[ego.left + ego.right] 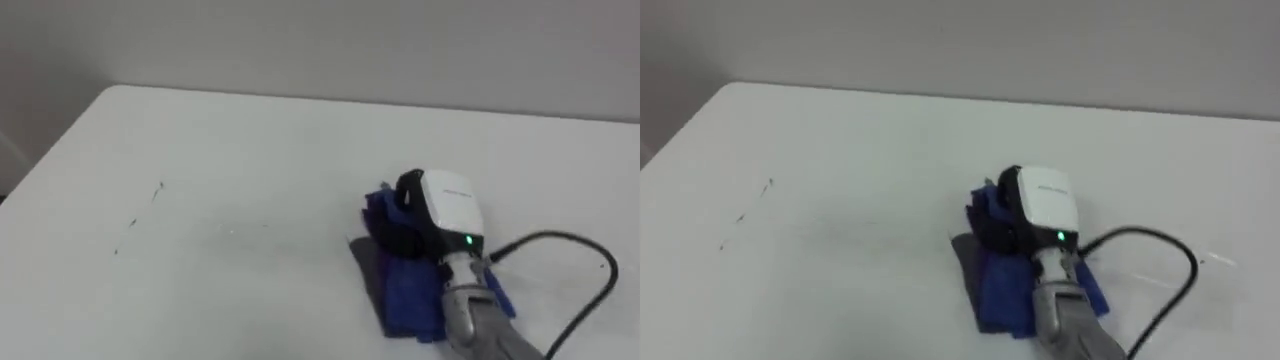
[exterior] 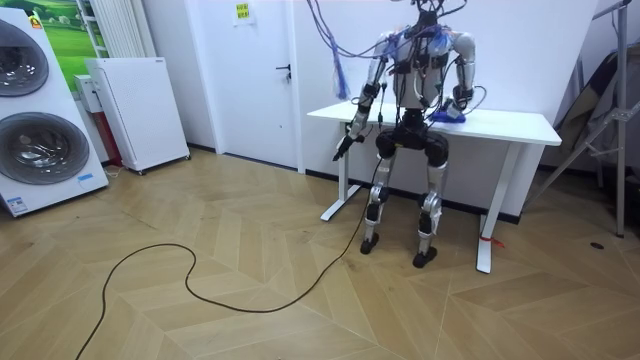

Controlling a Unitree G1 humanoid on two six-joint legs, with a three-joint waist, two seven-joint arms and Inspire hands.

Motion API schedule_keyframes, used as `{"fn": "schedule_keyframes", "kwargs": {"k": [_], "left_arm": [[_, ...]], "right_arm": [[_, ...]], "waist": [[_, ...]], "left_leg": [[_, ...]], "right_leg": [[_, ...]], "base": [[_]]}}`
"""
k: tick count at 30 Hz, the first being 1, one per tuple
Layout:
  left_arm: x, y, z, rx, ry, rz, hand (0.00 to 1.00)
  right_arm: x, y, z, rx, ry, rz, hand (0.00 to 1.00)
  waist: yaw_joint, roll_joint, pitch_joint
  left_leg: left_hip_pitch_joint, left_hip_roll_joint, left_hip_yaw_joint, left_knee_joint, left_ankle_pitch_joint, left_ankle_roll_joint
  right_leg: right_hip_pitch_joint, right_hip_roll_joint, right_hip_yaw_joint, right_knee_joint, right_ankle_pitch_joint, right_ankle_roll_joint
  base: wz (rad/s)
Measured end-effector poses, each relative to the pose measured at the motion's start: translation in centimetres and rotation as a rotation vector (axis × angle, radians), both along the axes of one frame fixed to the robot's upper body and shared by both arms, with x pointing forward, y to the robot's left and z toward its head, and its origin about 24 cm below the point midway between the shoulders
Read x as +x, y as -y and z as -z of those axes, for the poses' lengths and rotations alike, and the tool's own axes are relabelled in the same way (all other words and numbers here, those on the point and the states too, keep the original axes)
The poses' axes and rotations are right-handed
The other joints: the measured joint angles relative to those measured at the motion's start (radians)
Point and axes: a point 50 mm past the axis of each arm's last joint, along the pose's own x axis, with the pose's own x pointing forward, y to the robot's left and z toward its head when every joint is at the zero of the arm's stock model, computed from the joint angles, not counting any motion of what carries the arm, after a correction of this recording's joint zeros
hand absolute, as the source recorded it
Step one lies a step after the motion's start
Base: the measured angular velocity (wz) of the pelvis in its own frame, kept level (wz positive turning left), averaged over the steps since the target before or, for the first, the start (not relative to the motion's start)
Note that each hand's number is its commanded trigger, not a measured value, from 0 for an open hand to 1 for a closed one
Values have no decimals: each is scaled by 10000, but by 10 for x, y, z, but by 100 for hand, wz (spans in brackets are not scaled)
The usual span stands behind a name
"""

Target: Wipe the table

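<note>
At the near right of the white table (image 1: 250, 150), my right hand (image 1: 445, 205) lies on the blue cloth (image 1: 400, 290). Its underside is hidden, so I cannot tell whether it clamps or only presses. Further left are faint dark marks (image 1: 158, 188), perhaps scratches. My left hand (image 2: 344, 149) hangs beside the table's end, above the wood floor (image 2: 250, 200).

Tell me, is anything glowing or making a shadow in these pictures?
Left eye view: a green light glows on the right hand; a dark grey piece of cloth, not a shadow, edges the blue cloth. Right eye view: the same. Room view: even light on the table.
</note>
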Motion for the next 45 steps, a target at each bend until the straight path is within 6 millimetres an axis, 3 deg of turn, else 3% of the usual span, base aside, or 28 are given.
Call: {"fn": "schedule_keyframes", "kwargs": {"k": [2, 4, 5, 6, 8, 13, 16, 18, 20, 24, 26, 29, 33, 36, 38, 41, 44, 45], "left_arm": [[2, -10, -4, 439, 151, 94, 0], [10, -20, -8, 806, 434, 13, 0], [11, -24, -10, 931, 559, 1, 0], [10, -25, -11, 991, 557, -6, 0], [11, -24, -11, 1024, 594, 24, 0], [9, -15, -7, 867, 474, 267, 0], [8, -6, -3, 619, 356, 352, 0], [9, 0, -1, 412, 341, 330, 0], [9, 2, 0, 329, 326, 417, 0], [2, 5, 1, 46, 35, 430, 0], [-13, 3, -1, 61, -354, 236, 0], [-15, 1, -3, 69, -317, 157, 0], [-16, -8, -7, 327, -95, -125, 0], [-21, -22, -12, 808, -166, -240, 0], [-20, -21, -12, 791, -157, -176, 0], [-8, -17, -9, 675, -10, 205, 0], [4, -6, -3, 417, -77, 718, 0], [11, -4, -2, 328, 59, 793, 0]], "right_arm": [[-26, 26, 5, -197, 276, 1150, 100], [-44, 51, 5, -533, 525, 2212, 100], [-55, 67, 5, -806, 505, 2799, 100], [-65, 80, 5, -1020, 416, 3265, 100], [-74, 93, 5, -1201, 282, 3689, 100], [-60, 89, 4, -908, 54, 3791, 100], [-37, 75, 1, -783, -202, 3455, 100], [-6, 52, -5, -851, -369, 2309, 100], [12, 34, -11, -778, -477, 1361, 100], [34, 3, -23, -705, -452, -238, 100], [31, 4, -22, -637, -393, -262, 100], [20, 13, -17, -555, 0, 122, 100], [-14, 44, -1, -897, 136, 1529, 100], [-63, 86, 9, -1419, -229, 3501, 100], [-76, 102, 9, -1522, -400, 4187, 100], [-75, 108, 10, -1395, -532, 4736, 100], [-56, 98, 10, -1517, -759, 4653, 100], [-44, 88, 9, -1434, -821, 4375, 100]], "waist": [[-205, -165, -48], [-245, -278, 12], [-277, -281, 13], [-286, -227, -37], [-322, -144, -98], [-148, -89, -123], [135, -89, -108], [315, -89, -60], [587, -77, -18], [787, -30, 71], [761, -62, 52], [568, -163, 246], [225, -163, 158], [-125, -152, -117], [-305, -135, -127], [-424, -133, -116], [-168, -102, -78], [137, -51, -77]], "left_leg": [[128, -62, 55, -25, -80, 91], [94, -110, 112, -6, -87, 125], [89, -139, 115, -10, -83, 160], [134, -162, 146, 12, -137, 224], [233, -206, 159, 64, -197, 250], [353, -205, 236, 52, -221, 218], [380, -191, 225, 28, -222, 216], [304, -187, 98, 28, -221, 211], [237, -187, -34, 25, -217, 204], [18, -206, -325, -30, -188, 204], [53, -206, -346, -86, -171, 235], [103, -196, -361, -151, -142, 230], [316, -200, -404, -117, -148, 232], [515, -230, -389, 43, -273, 241], [517, -311, -417, 305, -348, 352], [450, -470, -395, 767, -508, 512], [369, -548, -160, 1433, -916, 612], [241, -537, 62, 1701, -1106, 682]], "right_leg": [[291, -21, 9, -218, 29, 55], [311, -44, 9, -307, 113, 90], [376, -44, -2, -446, 200, 91], [435, -64, 4, -436, 199, 98], [543, -112, 27, -443, 167, 167], [549, -99, 102, -405, 148, 219], [379, 34, 334, -362, 225, 132], [145, 136, 421, -250, 277, 39], [27, 180, 394, -208, 268, -10], [-85, 205, 328, -238, 232, -36], [-43, 196, 255, -233, 199, -88], [36, 154, 72, -275, 150, -96], [489, 135, -11, -458, 81, 37], [820, 96, -33, -532, 66, 113], [868, -29, -48, -315, 3, 163], [847, -331, -230, 148, -103, 190], [526, -550, -205, 863, -188, 194], [248, -677, -367, 1232, -173, 148]], "base": [[14], [-3], [-5], [-4], [-3], [-9], [-35], [-37], [-10], [18], [17], [17], [14], [0], [9], [5], [-33], [-66]]}}
